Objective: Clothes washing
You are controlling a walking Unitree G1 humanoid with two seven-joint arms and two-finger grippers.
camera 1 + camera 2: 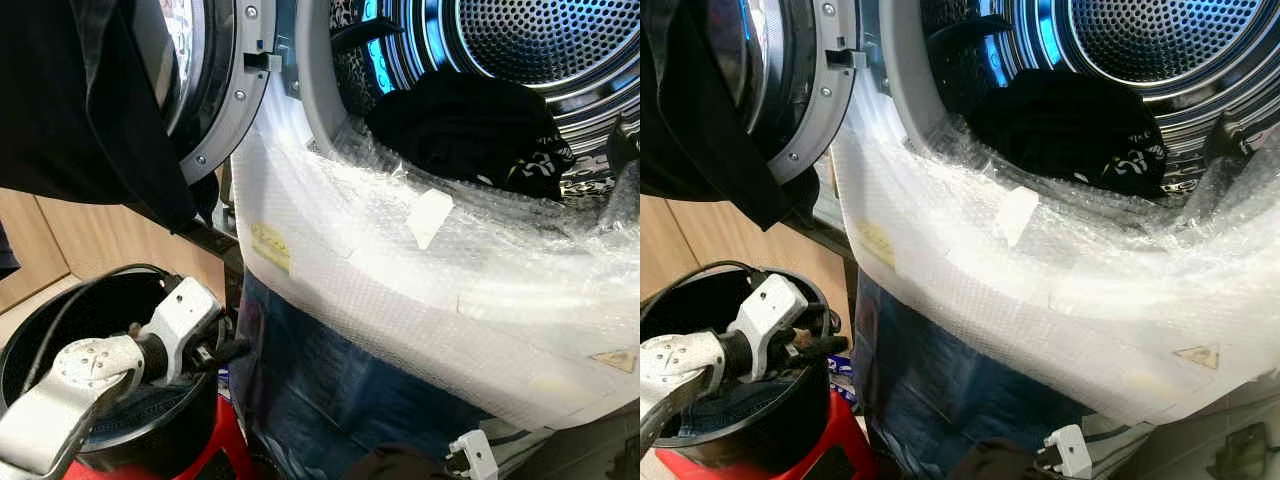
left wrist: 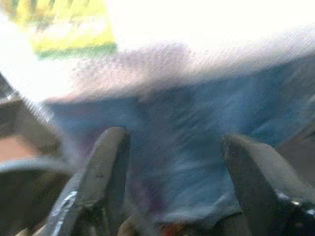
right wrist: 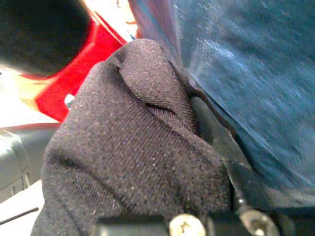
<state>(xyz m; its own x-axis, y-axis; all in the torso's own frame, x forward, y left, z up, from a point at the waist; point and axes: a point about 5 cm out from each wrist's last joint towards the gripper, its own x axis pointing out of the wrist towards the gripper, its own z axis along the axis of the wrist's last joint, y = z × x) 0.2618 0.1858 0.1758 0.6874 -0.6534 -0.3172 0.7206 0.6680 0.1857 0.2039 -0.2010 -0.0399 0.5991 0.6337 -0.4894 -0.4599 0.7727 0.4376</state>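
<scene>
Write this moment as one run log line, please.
left gripper: open, near bucket | right gripper: holding dark cloth | drum: black clothes inside

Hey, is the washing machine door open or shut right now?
Open. The door is swung aside to the left, and the drum is exposed with dark clothes lying inside it.

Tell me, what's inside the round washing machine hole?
Inside the drum lies a heap of black clothes, one piece showing a white pattern. Whatever sits beneath or behind that heap is covered, so it cannot be seen. Bubble wrap drapes over the front edge.
</scene>
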